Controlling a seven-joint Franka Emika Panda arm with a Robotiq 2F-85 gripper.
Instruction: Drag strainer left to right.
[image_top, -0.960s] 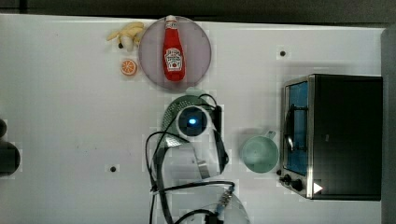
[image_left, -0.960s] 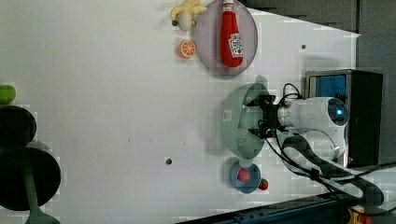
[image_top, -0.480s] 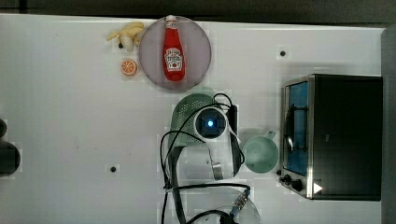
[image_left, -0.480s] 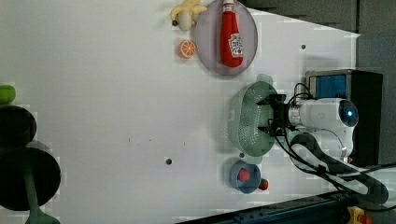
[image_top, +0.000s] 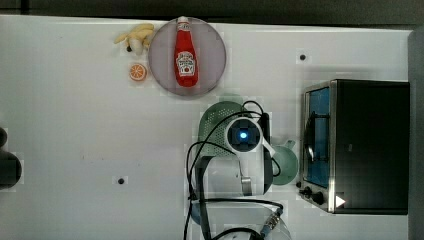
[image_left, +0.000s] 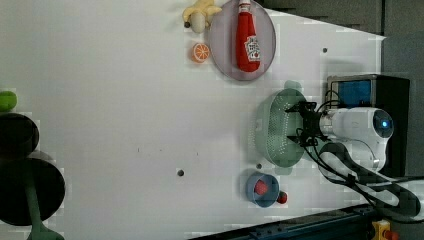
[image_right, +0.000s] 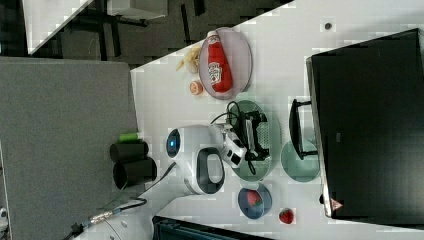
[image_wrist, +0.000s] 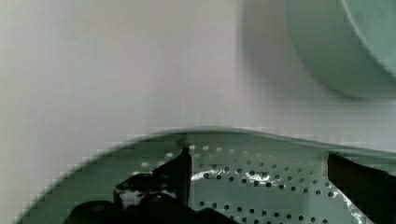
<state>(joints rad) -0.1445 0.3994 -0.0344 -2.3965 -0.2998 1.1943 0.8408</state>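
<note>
Claw (image_wrist: 257, 172) spread wide, fingers (image_wrist: 180, 170) down inside the strainer (image_left: 278, 131) bowl, nothing clamped, mint cup (image_top: 286, 164) at the strainer's four o'clock in the top view, ketchup plate (image_top: 162, 55) at eleven o'clock, toaster oven (image_top: 370, 145) at three.

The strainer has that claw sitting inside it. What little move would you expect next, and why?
Probably a further short push toward the top view's right. The open gripper sits inside the strainer with its fingers spread wide, gripping nothing. The mint-green cup and the toaster oven stand just to the right in the top view, so only a little room seems left.
</note>
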